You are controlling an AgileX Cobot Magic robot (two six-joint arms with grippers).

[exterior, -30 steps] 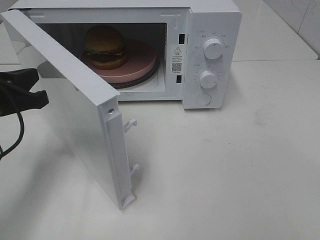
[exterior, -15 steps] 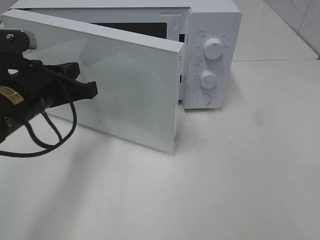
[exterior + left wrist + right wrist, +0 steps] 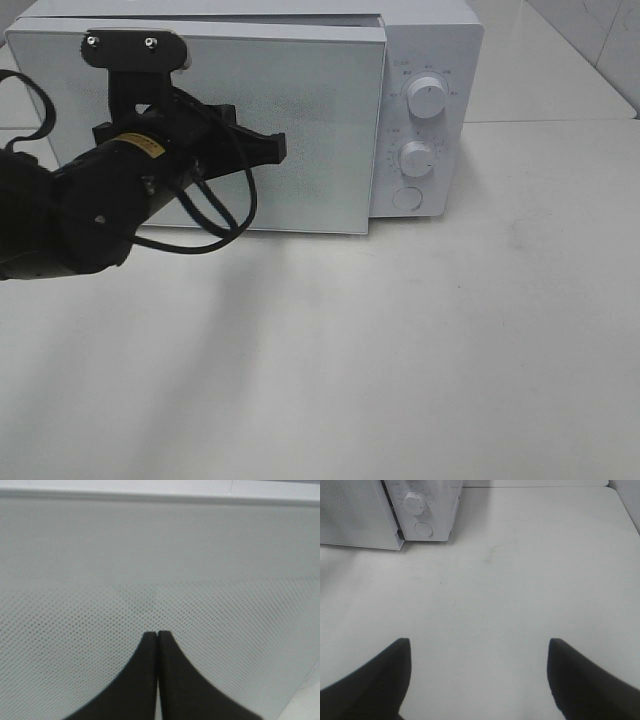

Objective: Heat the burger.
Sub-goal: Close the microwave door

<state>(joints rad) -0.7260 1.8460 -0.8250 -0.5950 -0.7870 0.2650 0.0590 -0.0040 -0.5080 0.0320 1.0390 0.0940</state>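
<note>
The burger is hidden behind the white microwave door point(image 3: 320, 120), which lies flat or nearly flat against the oven front. My left gripper point(image 3: 283, 148) is shut with nothing in it, and its tips press on the middle of the door. The left wrist view shows the closed black fingertips point(image 3: 158, 632) right up against the door's dotted panel point(image 3: 150, 555). My right gripper point(image 3: 479, 645) is open and empty, hovering over bare tabletop in front and to the right of the microwave point(image 3: 427, 510). It does not show in the exterior high view.
The microwave's control panel carries two round knobs point(image 3: 427, 98) point(image 3: 416, 158) and a round button point(image 3: 407, 198) below them. The white table point(image 3: 450, 350) stretches out in front and to the right. The left arm's black cables point(image 3: 215, 215) hang in front of the door.
The door has swung from wide open to against the oven front, hiding the burger. My left arm followed it inward and to the right, pushing with shut fingers.
</note>
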